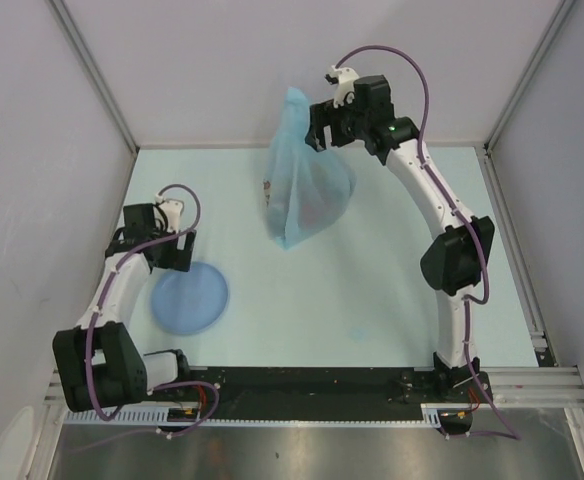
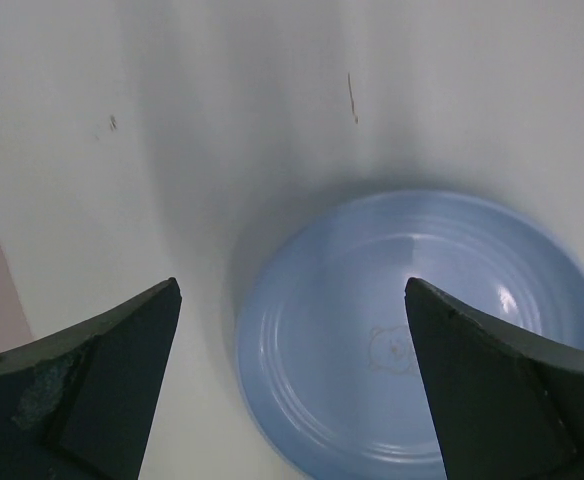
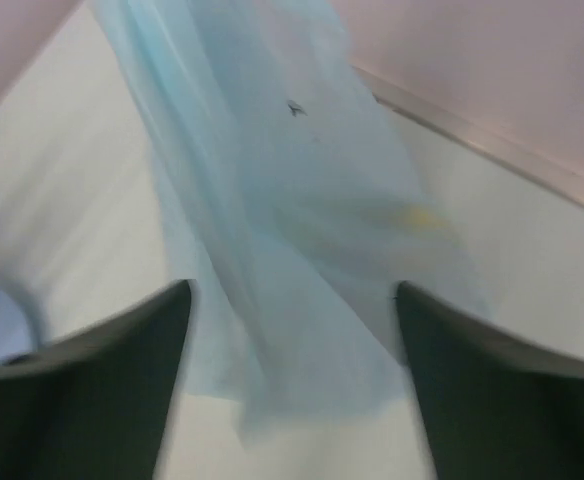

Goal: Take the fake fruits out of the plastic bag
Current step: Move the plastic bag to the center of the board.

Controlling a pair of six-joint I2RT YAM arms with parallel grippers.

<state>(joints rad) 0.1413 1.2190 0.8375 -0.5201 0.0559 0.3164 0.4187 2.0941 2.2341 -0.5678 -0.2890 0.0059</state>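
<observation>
Top external view shows the crinkly translucent light-blue plastic bag (image 1: 302,170) raised at the far middle of the pale table (image 1: 392,260). Its top reaches up in front of the back wall and its lower end sags toward the surface. The right gripper (image 1: 320,128) sits against the bag's upper right edge, probably to lift or shake it so the contents slide down.

In the blurred right wrist view the gripper's fingers (image 3: 122,370) stand apart. The bag's film (image 3: 272,200) runs down between them, and no pinch on a fold can be made out.

The small plastic fake fruits (image 1: 317,212) are inside the bag. They show only as a dark reddish mass through the film from above and as a yellow smear (image 3: 419,216) at the wrist. No fruit shows outside it. The film itself is what stands in the way, and which end holds the opening cannot be told.

Well apart, on the near left, the left gripper (image 1: 169,252) hovers with its fingers (image 2: 102,370) spread wide over the rim of a round light-blue plate (image 1: 190,298). That plate (image 2: 422,330) has a faint bear print and looks like the likely landing spot.
</observation>
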